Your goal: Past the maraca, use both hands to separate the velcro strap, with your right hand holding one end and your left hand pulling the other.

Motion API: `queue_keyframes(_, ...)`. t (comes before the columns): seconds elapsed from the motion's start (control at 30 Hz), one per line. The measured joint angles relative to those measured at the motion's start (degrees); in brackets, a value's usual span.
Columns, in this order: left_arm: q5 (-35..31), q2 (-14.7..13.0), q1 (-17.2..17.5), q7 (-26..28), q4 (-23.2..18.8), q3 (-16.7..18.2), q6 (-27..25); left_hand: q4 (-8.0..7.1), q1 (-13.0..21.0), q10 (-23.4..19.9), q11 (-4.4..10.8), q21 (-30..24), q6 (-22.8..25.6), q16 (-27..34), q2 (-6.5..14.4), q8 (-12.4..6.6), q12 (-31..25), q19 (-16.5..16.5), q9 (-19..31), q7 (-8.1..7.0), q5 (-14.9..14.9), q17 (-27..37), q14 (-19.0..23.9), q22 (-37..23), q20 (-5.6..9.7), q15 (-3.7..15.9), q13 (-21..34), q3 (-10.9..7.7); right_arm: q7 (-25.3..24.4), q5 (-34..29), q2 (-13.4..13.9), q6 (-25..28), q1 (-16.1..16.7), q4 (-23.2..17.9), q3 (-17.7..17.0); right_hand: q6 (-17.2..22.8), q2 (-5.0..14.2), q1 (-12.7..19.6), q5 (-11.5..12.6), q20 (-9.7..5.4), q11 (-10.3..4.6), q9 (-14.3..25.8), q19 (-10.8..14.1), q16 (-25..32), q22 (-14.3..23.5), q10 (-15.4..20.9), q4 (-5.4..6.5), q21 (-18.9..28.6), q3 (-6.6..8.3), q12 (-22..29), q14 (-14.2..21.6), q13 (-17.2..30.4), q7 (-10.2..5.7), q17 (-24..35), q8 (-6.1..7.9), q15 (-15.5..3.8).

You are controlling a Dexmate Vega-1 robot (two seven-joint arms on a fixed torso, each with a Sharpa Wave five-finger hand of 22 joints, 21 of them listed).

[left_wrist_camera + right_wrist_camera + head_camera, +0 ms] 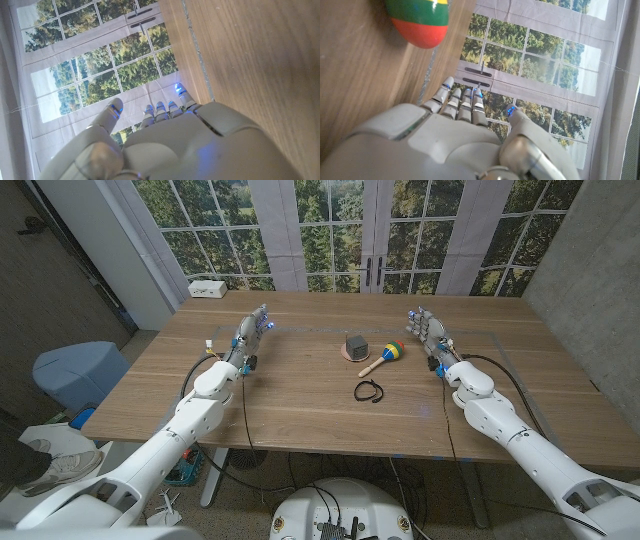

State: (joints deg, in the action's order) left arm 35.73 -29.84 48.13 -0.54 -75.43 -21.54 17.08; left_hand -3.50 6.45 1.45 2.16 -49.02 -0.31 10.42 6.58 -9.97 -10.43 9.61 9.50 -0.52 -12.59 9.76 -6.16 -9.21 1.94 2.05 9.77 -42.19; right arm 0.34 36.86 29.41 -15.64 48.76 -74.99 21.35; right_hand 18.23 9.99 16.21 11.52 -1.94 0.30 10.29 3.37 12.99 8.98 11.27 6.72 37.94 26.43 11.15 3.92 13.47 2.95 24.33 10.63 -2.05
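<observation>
A black cable loop (370, 390) is seen nearest, just before the maraca (383, 359). The velcro strap (355, 344) is located just in front of the maraca. Left hand (252, 332) and right hand (424, 328) are held empty, fingers extended, well apart from the maraca.

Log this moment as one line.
left hand open, idle | right hand open, idle | velcro strap untouched on table | maraca beside it

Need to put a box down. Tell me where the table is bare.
Bare: the wide stretch between the left hand and the strap, and the near edge of the table. Crowded: the middle, around the grey block and maraca, near the right hand.
</observation>
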Motion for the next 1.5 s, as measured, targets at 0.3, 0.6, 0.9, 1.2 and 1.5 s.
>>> queue_keyframes(0.3,-1.5,-1.3,0.5,1.1,-2.2,-0.5,0.5,0.44,0.0,-1.6,0.71,0.2,1.9,0.4,0.0,-0.43,-0.4,0.0,0.0,-1.62,0.0,0.0,1.5,0.0,0.00,0.00,0.0,-0.30,-1.0,-0.5,0.0,-0.7,0.3,0.0,0.1,0.3,-0.62,0.7,0.0,0.00,0.13,0.0,0.0,0.5,0.0,0.7,-0.24,0.0,0.24,0.3,0.5,0.0,0.31,-0.1,0.00,-0.09)
queue_keyframes(0.6,-12.6,-3.3,1.6,9.2,-5.5,-1.1,1.1,4.92,1.1,-5.0,0.27,1.3,5.9,0.8,0.4,-0.45,-1.3,-4.9,0.3,-2.64,0.8,-0.2,6.4,0.0,-0.57,-0.19,0.1,0.75,-2.9,-1.1,-1.1,-1.9,1.8,0.8,-0.1,1.6,0.06,1.4,-0.3,-0.30,1.36,0.0,1.6,1.4,0.2,2.4,-1.88,-0.7,0.42,0.8,2.8,-0.4,1.03,-0.4,0.45,0.12)
queue_keyframes(0.9,-20.2,-5.0,2.1,13.1,-8.5,-2.3,1.1,6.70,1.6,-6.5,0.10,1.8,7.7,0.8,0.7,-0.85,-1.3,-6.2,0.3,-2.95,1.2,-0.2,7.7,-0.3,-1.02,-0.31,0.3,1.01,-4.9,-1.8,-1.0,-2.5,3.2,-0.5,-0.6,2.6,0.06,1.4,-0.4,-0.20,1.74,0.3,3.1,1.9,0.2,3.2,-2.55,-0.7,0.61,0.8,3.6,-0.7,1.34,-0.7,0.85,-0.11)
queue_keyframes(1.2,-28.5,-6.9,2.0,15.7,-11.6,-3.8,0.0,8.46,2.2,-7.2,0.40,2.3,8.9,0.8,0.8,-1.07,-1.3,-6.9,0.3,-3.15,1.3,-0.4,8.0,-0.3,-1.33,-0.01,0.3,1.19,-6.4,-2.3,-0.9,-3.5,4.7,-1.6,-1.1,3.1,0.06,1.4,-0.7,-0.31,1.74,0.3,3.6,2.1,0.2,3.8,-3.01,-1.1,0.62,1.2,3.9,-0.7,1.26,-0.7,0.85,0.21)
queue_keyframes(1.5,-36.1,-8.8,1.9,17.2,-15.1,-4.9,-1.2,9.94,2.8,-7.7,0.96,2.6,9.9,0.7,0.7,-1.07,-1.3,-7.3,0.3,-3.74,1.8,-0.4,8.3,-0.3,-1.72,-0.31,0.2,1.56,-7.8,-2.5,-1.0,-4.6,6.1,-2.4,-1.6,3.3,0.74,2.1,-0.7,0.10,1.74,0.3,4.0,2.1,0.2,3.8,-3.57,-1.1,0.69,1.2,3.9,-0.9,1.44,-0.7,0.85,0.21)
